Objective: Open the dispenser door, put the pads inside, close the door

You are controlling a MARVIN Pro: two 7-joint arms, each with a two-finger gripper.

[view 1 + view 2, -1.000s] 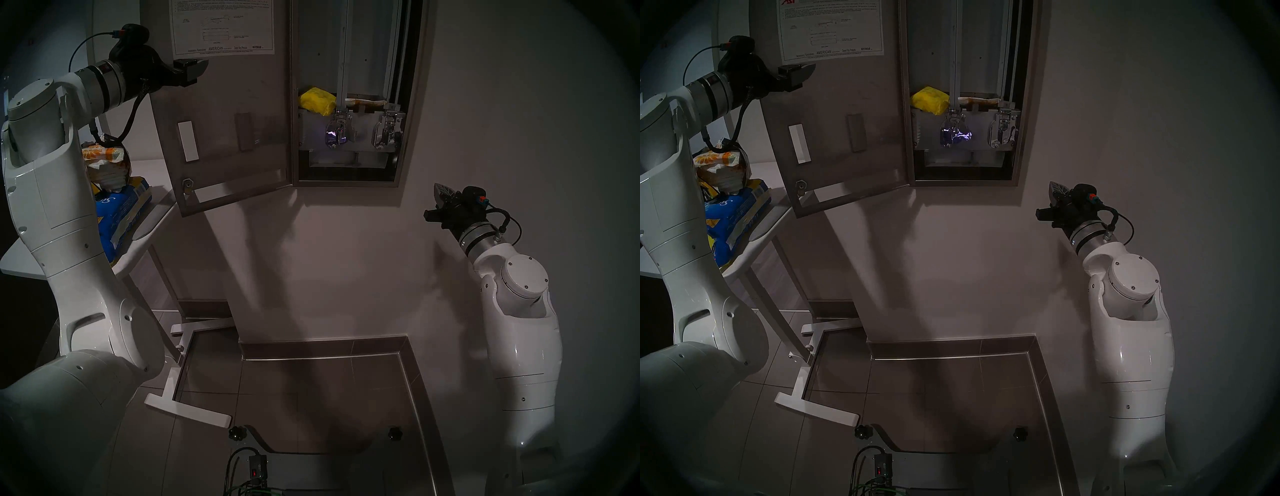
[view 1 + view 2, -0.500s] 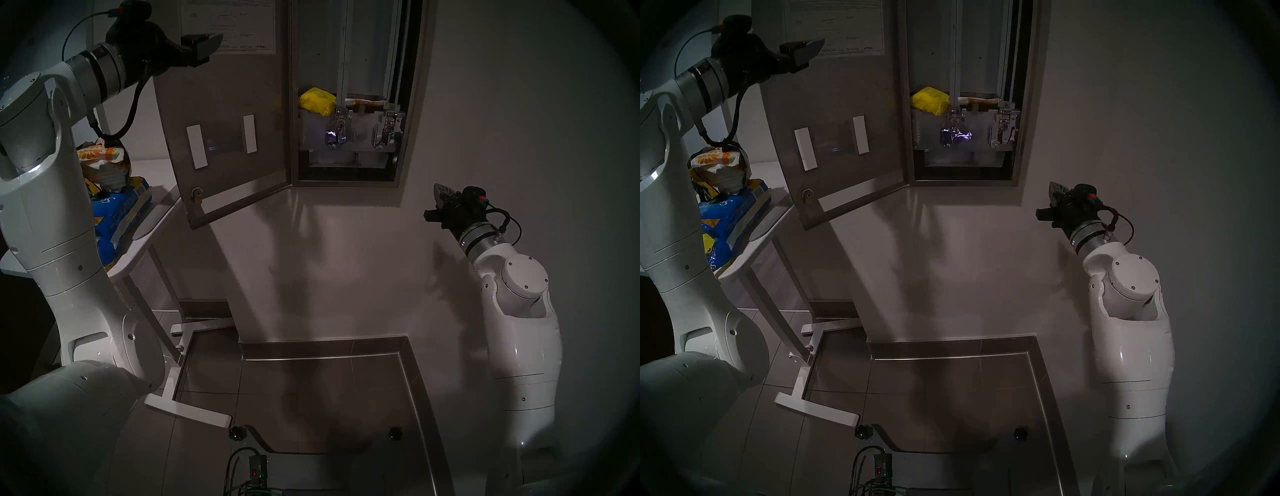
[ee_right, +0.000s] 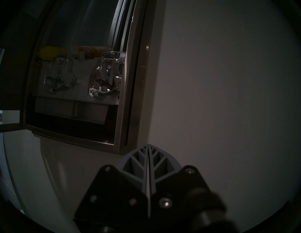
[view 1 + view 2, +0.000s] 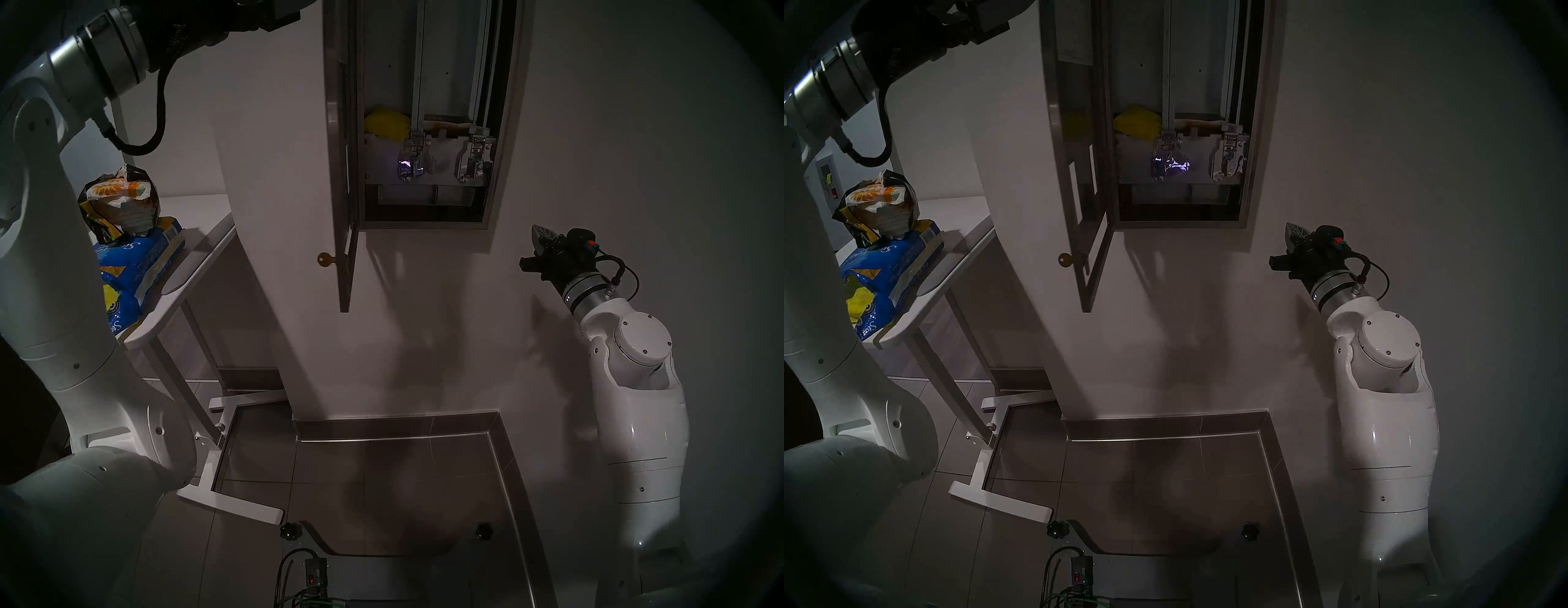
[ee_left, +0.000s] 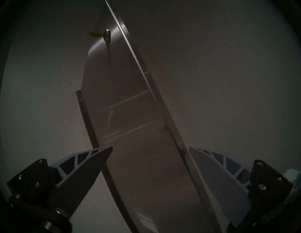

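The dispenser (image 4: 500, 127) hangs on the wall with its front uncovered. A yellow pad (image 4: 384, 123) lies in its left chute and a white, orange-flowered pad (image 4: 447, 125) in its right chute, both above the chrome levers. The dispenser door (image 4: 344, 191) stands about half open, edge-on to my head, with a key (image 4: 324, 259) in its lock. My left gripper (image 5: 150, 147) is open, and the door's steel face (image 5: 130, 122) runs between its fingers. My right gripper (image 4: 538, 233) is shut and empty, below and to the right of the dispenser.
A white side table (image 4: 199, 220) at the left carries a torn blue bag (image 4: 135, 271) and an open pack of orange-flowered pads (image 4: 123, 199). The table's foot (image 4: 229, 501) lies on the tiled floor. The wall corner (image 4: 254, 254) juts out left of the door.
The door has swung from wide open to about half shut. My left arm has risen and moved right along with it. The right arm has not moved.
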